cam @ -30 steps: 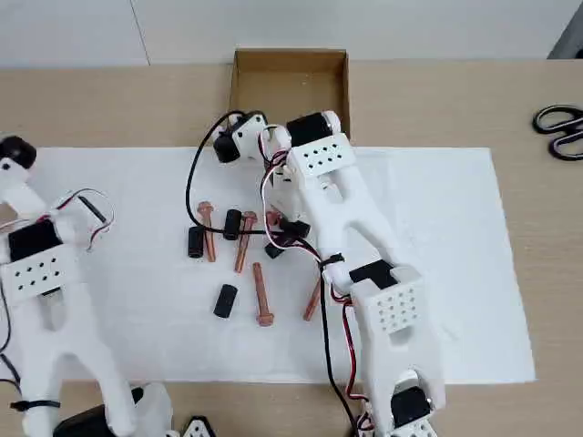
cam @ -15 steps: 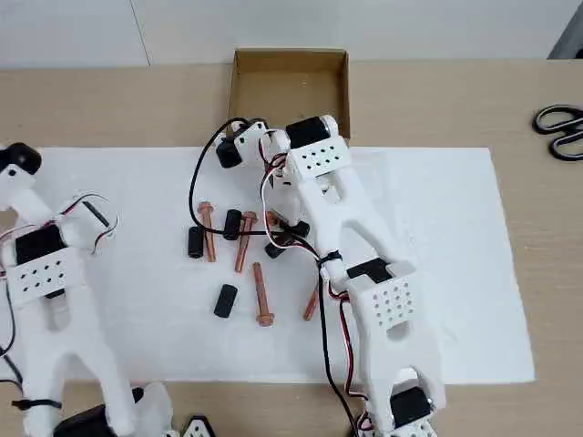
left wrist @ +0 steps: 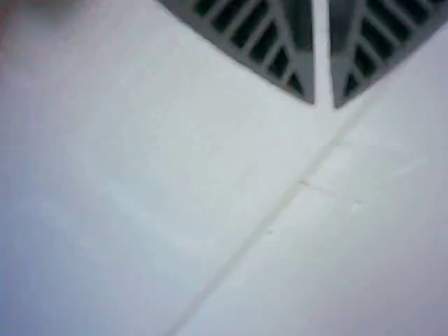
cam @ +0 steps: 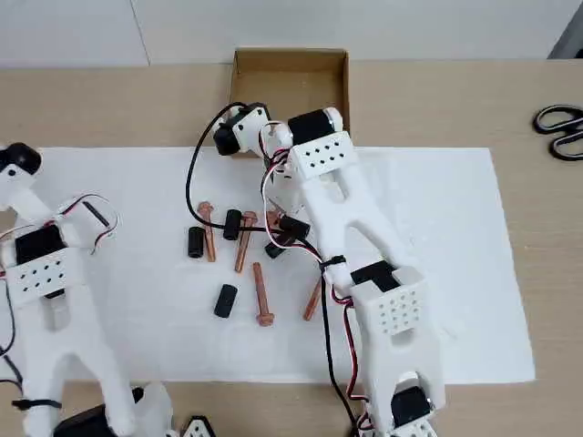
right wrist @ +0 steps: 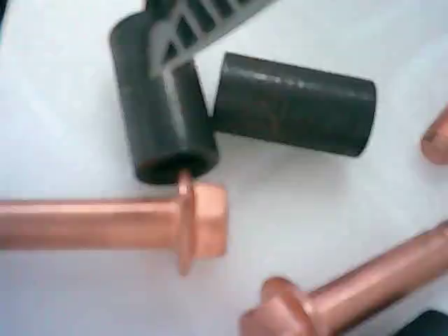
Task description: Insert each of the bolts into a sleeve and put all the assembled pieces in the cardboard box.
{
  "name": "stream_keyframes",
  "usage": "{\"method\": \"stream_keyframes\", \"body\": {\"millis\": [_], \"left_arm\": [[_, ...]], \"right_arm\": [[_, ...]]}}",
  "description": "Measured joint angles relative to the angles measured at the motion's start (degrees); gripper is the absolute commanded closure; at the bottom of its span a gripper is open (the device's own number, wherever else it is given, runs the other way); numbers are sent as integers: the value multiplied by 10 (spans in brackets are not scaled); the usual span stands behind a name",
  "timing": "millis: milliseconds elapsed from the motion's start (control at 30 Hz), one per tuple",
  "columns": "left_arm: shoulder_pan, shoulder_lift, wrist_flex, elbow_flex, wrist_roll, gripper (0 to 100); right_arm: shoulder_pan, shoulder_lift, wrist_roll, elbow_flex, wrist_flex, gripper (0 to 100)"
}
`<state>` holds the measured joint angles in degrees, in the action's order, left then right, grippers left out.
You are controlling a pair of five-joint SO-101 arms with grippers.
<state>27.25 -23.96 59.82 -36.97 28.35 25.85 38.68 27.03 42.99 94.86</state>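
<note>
Bolts [cam: 241,241] and black sleeves [cam: 196,242] lie loose on white paper [cam: 437,237], none joined, just short of the cardboard box [cam: 234,82]. At left, the left gripper [left wrist: 322,77] hangs nearly closed over the paper, holding nothing. At centre, the right gripper [right wrist: 171,49], open or closed I cannot tell, overlaps one sleeve [right wrist: 164,126] touching another sleeve [right wrist: 294,105] and a bolt head [right wrist: 203,217]. Any nudge would likely roll these round pieces apart.

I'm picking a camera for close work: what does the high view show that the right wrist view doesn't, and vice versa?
High view: the box, the scissors, the left arm, the right arm. Right wrist view: two sleeves touching, a bolt with its head at one's end. Both: bolts, sleeves, the sheet.
</note>
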Motion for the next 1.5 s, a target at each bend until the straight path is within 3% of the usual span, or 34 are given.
{"method": "stream_keyframes", "body": {"millis": [433, 1200, 1333, 1500], "left_arm": [[0, 0, 0, 0, 0, 994], [0, 0, 0, 0, 0, 994], [0, 0, 0, 0, 0, 994], [0, 0, 0, 0, 0, 994]], "right_arm": [[47, 24, 0, -6, 9, 854], [22, 119, -1, 2, 8, 857], [17, 119, -1, 2, 8, 984], [-11, 120, -31, 3, 6, 993]]}}
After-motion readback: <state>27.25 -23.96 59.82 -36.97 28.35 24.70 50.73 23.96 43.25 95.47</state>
